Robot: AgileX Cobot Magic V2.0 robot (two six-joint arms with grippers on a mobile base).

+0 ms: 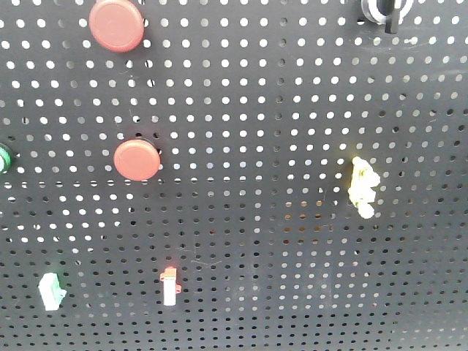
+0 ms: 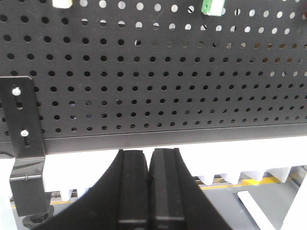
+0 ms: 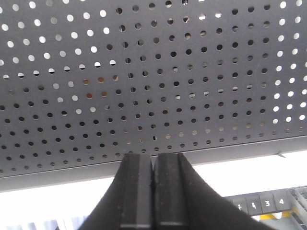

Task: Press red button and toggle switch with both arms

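With fingers pressed together on nothing, the left pincer and right pincer face the lower edge of the pegboard, where the lower red button sits above a white toggle switch.

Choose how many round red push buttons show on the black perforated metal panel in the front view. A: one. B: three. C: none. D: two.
D: a larger round red push button sits top left on the black perforated metal panel, with a smaller round red push button below it.
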